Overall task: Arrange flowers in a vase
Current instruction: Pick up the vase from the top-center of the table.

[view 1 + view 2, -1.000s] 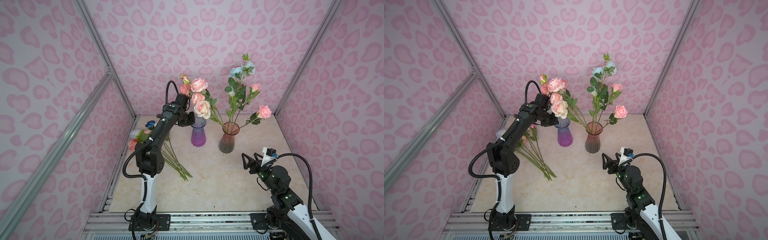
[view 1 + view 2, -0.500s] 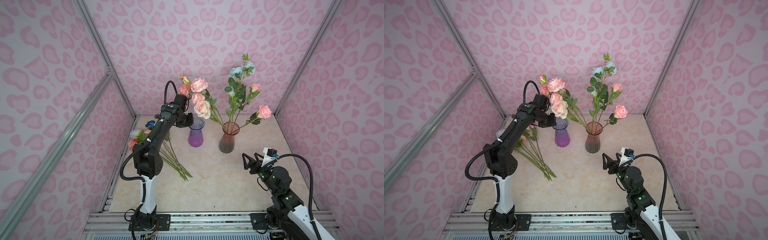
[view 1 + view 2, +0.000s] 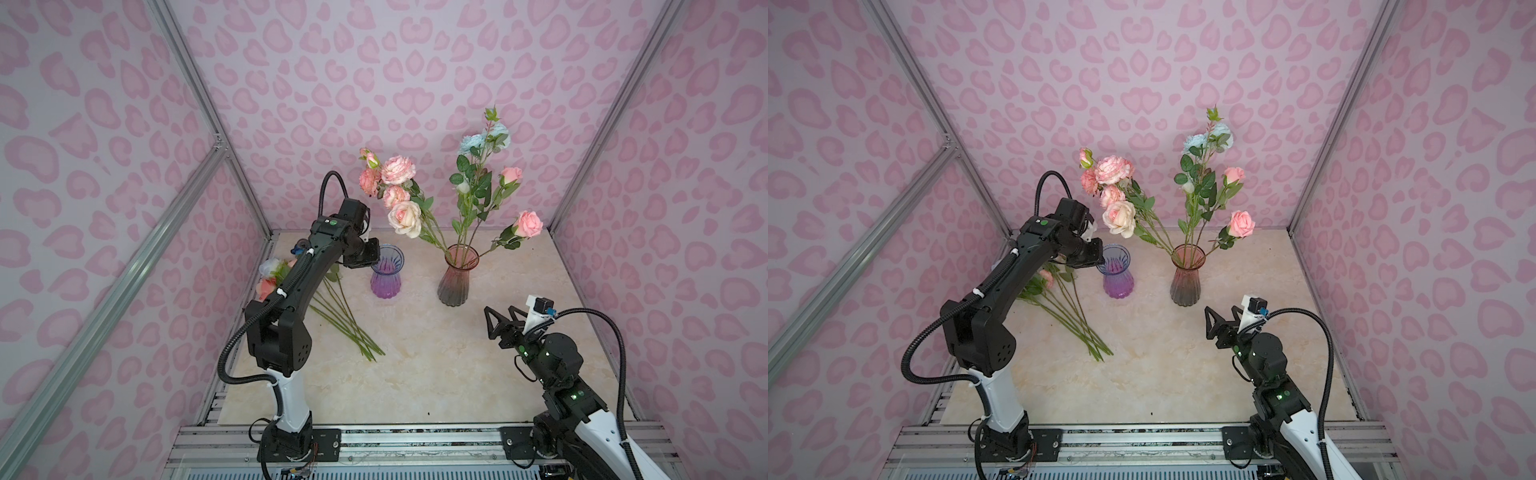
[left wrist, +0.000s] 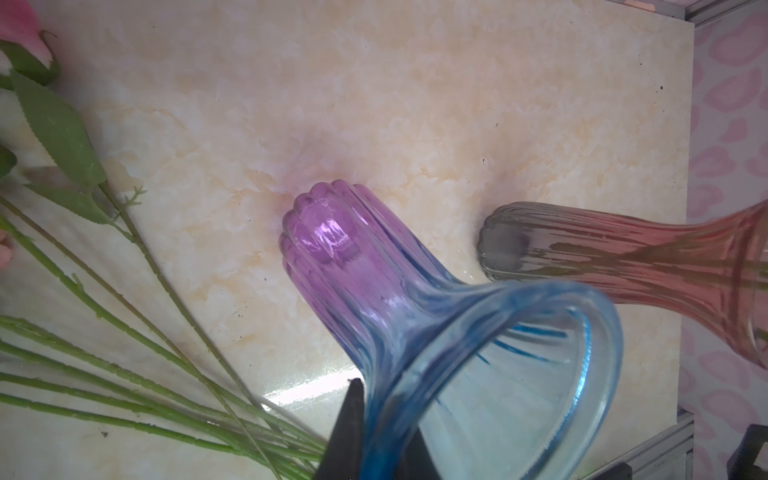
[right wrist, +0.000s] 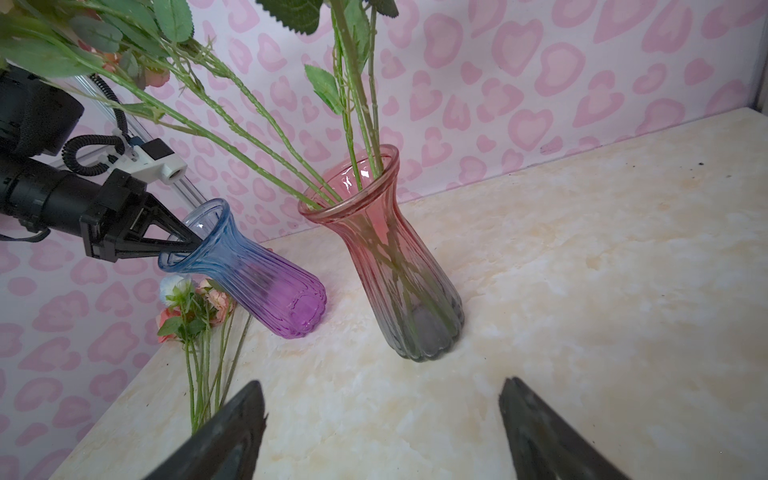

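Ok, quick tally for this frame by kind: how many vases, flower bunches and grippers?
Vases: 2, the blue-purple vase and the pink-grey vase.
Flower bunches: 2, the standing flowers in the pink-grey vase and the loose flowers lying on the table.
Grippers: 2, the left gripper shut on the blue-purple vase's rim, the right gripper open and empty.
Total: 6.

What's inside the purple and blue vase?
No flowers; the purple and blue vase looks empty through its glass. One finger of the left gripper, shut on the rim, reaches inside. Nothing there is hidden.
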Available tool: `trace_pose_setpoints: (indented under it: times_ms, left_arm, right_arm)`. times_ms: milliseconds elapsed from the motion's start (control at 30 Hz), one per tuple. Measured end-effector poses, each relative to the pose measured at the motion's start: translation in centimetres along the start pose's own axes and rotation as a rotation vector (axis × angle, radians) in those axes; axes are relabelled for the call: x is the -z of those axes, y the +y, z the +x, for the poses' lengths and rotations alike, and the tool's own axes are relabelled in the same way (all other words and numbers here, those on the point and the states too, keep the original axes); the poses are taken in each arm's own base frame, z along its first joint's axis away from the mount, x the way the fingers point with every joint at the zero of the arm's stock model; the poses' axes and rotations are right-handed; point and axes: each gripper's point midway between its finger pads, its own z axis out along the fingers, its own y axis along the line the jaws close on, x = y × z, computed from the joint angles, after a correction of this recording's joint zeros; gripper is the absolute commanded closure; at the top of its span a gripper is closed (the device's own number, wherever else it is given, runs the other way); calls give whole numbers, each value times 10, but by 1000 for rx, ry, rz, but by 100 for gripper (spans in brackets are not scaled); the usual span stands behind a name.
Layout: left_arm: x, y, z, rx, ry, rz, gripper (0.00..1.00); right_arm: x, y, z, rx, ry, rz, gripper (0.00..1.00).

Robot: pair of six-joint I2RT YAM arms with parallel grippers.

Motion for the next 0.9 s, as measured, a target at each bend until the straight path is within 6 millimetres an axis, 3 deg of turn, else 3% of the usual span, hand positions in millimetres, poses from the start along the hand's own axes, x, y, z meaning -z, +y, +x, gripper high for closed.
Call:
trace_pose_setpoints:
  times_ms: [900]
  left_arm:
    - [9, 2, 17, 10, 32, 10, 96]
  right_arm:
    - [-4, -3, 5, 1, 18, 15, 12]
